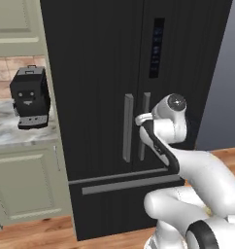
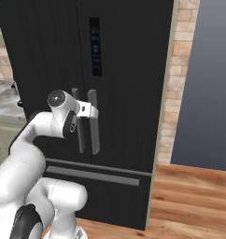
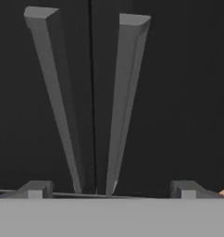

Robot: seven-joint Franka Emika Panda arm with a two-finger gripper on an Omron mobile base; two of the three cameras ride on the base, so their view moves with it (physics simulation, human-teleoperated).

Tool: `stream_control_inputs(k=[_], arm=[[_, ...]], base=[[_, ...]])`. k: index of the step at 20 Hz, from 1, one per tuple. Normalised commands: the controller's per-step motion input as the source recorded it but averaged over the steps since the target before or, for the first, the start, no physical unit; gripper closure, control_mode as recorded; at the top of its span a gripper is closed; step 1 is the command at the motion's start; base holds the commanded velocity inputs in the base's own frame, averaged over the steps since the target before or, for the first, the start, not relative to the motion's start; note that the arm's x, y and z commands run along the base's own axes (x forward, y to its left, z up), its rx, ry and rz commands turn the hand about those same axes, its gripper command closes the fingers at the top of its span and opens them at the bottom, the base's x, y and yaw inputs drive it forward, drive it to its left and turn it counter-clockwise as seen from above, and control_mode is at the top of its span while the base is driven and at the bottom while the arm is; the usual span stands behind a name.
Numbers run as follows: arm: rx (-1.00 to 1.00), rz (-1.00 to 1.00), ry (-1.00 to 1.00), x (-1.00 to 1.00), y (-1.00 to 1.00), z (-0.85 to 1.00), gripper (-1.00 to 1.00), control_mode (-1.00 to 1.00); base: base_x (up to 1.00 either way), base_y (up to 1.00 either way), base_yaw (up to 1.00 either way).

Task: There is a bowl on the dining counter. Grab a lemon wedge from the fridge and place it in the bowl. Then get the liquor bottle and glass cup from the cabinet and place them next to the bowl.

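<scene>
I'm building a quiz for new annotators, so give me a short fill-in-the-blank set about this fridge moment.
1. Both upper doors of the black fridge are ____.
2. The gripper faces the two vertical handles with its jaws ____.
3. The coffee machine stands on the counter to the fridge's ____ in the left base view.

Missing words: closed; open; left

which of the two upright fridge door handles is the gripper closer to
The right door's handle: in the right base view the hand's white end sits at it, while the left door's handle is partly behind the wrist. The open gripper touches neither.
</scene>
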Motion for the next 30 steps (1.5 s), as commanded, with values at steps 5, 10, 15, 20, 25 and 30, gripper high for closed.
stream_control_inputs(k=[5,10,15,20,25,30], arm=[[0.00,0.04,-0.05,0.79,0.00,-0.17,-1.00,-1.00],[0.00,0.00,-0.17,0.43,0.00,-0.37,-1.00,-1.00],[0.00,0.00,-0.13,0.41,0.00,-0.31,-1.00,-1.00],[0.00,-0.01,0.00,0.52,0.00,-0.03,-1.00,-1.00],[0.00,-0.01,0.00,0.53,0.00,-0.01,-1.00,-1.00],[0.00,0.00,-0.03,0.45,0.00,-0.10,-1.00,-1.00]], base=[[0.00,0.00,0.00],[0.00,0.00,0.00],[0.00,0.00,0.00],[0.00,0.00,0.00],[0.00,0.00,0.00],[0.00,0.00,0.00]])
